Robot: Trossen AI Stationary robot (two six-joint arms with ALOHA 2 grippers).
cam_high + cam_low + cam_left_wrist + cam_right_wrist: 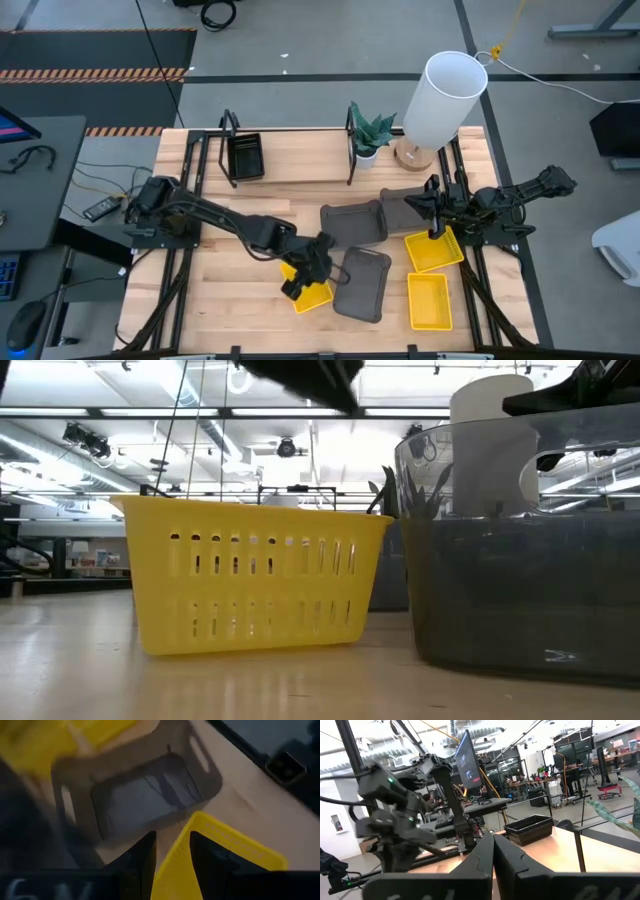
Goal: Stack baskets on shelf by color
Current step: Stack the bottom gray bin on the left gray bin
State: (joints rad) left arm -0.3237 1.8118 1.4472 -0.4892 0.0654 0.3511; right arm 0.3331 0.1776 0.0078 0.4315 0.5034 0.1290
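The left gripper [303,277] is low over the front middle of the table [200,300], its fingers [137,865] partly open and empty above the rim of a yellow basket [312,294]; in the left wrist view that rim runs up between the two dark fingers. The low view shows this basket [255,575] resting on the wood. Just beside it, toward the right, lies a grey basket [362,283], and a second grey one [353,224] sits behind that, near the table's centre. A third grey basket [405,208] lies further right, partly under the right arm.

The right gripper [436,212] hangs above the right side of the table with its fingers [482,855] pressed together and nothing between them. Below it is a second yellow basket [437,251], and a third [429,301] lies nearer the front edge.

The shelf [290,165] runs along the back of the table. A black basket [245,157] stands on its left part, and a small potted plant [369,135] is at its right end, next to a white lamp [444,97].
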